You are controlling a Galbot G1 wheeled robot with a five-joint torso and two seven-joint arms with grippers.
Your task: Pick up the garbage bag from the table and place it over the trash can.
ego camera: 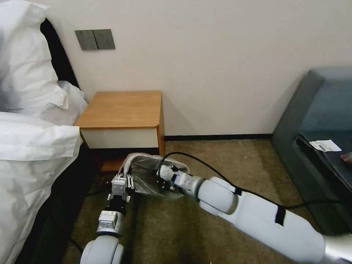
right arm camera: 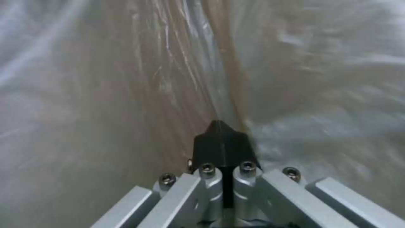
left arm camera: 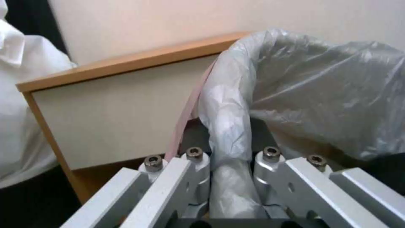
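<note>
Garbage bag (left arm camera: 303, 95) rim between left gripper (left arm camera: 231, 177) fingers, right gripper (right arm camera: 222, 148) inside.

Both arms stretched fwd & low: left gripper (ego camera: 123, 182) upright w/ fingers (left arm camera: 198, 177) clamped on a fold of garbage bag (left arm camera: 312, 95), right gripper (right arm camera: 222, 139) angled in from the right, black tips pressed together.

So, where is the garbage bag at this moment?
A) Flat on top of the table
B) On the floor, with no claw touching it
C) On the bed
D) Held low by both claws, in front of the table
D: the garbage bag hangs in front of the table, the left claw shut on its rim and the right claw pinching its film.
</note>
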